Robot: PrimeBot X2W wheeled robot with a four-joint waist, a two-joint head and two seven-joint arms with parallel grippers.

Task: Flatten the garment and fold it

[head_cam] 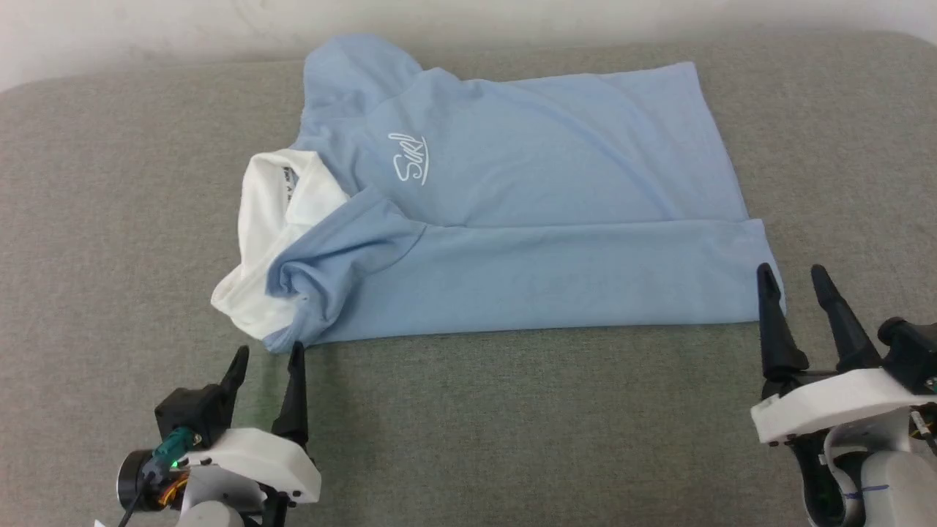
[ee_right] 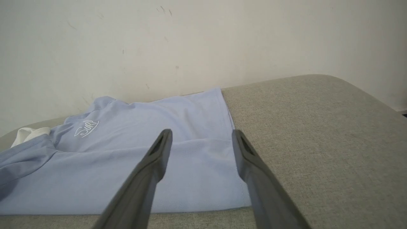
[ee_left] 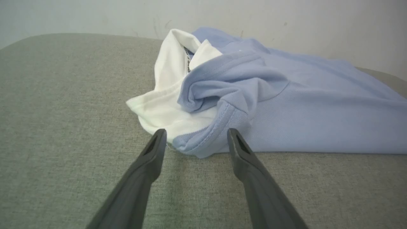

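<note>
The light blue polo shirt (head_cam: 512, 212) lies sideways on the grey surface, collar end to the left and hem to the right, its near side folded over onto the body. White script (head_cam: 410, 158) shows on the chest. The white collar (head_cam: 271, 212) and a bunched sleeve (head_cam: 307, 285) sit at the left end. My left gripper (head_cam: 266, 356) stands open just short of that bunched sleeve corner (ee_left: 197, 146), nothing between its fingers. My right gripper (head_cam: 792, 274) is open at the near hem corner (ee_right: 235, 194), its left finger over the cloth.
The grey padded surface (head_cam: 512, 439) stretches wide in front of the shirt and to both sides. A pale wall (ee_right: 190, 41) rises right behind the far edge. The surface rounds off at the right end (ee_right: 365, 95).
</note>
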